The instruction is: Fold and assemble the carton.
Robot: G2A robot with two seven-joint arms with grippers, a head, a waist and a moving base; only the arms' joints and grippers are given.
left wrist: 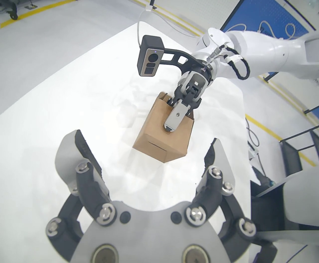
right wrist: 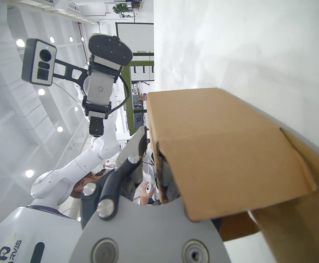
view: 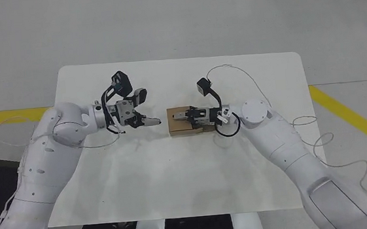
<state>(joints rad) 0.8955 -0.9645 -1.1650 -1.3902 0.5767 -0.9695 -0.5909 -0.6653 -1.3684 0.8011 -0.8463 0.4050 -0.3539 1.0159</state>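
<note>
A small brown carton (view: 183, 129) lies on its side in the middle of the white table (view: 176, 181). Its closed end (left wrist: 154, 149) faces my left gripper, and its open end with loose flaps (right wrist: 294, 189) faces the right arm. My right gripper (view: 185, 117) is shut on the carton's upper panel (left wrist: 159, 117), with one finger (left wrist: 175, 117) flat on the outside and the other hidden inside. My left gripper (left wrist: 147, 147) is open and holds nothing. It hangs a short way to the carton's left (view: 151, 122).
A thin cable (view: 232, 71) loops over the table's far right part, and more cable (view: 317, 145) hangs off its right edge. Bare table surface lies in front of both arms and behind the carton.
</note>
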